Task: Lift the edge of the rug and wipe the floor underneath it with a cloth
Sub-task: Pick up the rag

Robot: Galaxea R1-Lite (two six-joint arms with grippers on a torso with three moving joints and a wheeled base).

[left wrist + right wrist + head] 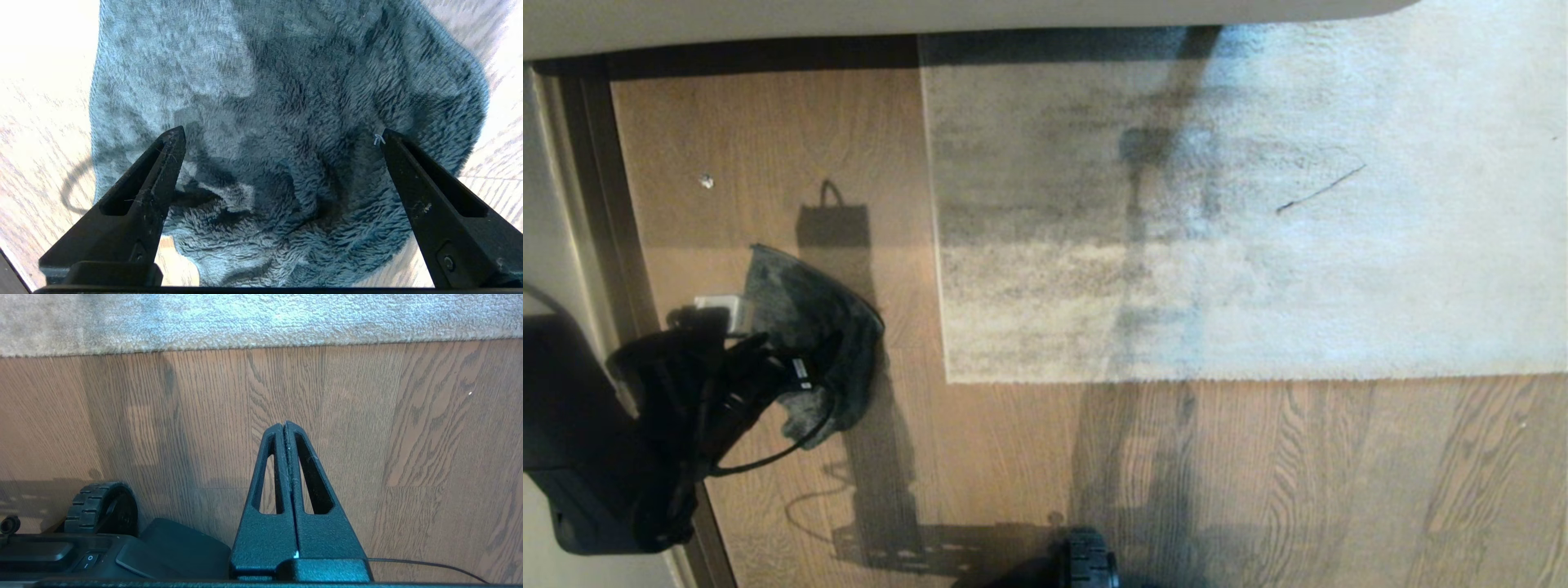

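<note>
Cloth (pixel 286 134), lying crumpled on the floor (pixel 1013 457) beside the rug edge (pixel 943 327), looks soft, light and floppy; left pincer (pixel 282 139), spread wide above it, should pinch a raised fold.

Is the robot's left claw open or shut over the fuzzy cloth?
Open. The left gripper hangs over the cloth, fingers far apart, gripping nothing.

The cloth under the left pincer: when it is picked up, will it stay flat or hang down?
The cloth probably hangs limp: it already lies rumpled in folds on the floor. Its fluffy pile should give the open left pincer good grip. It looks light.
</note>
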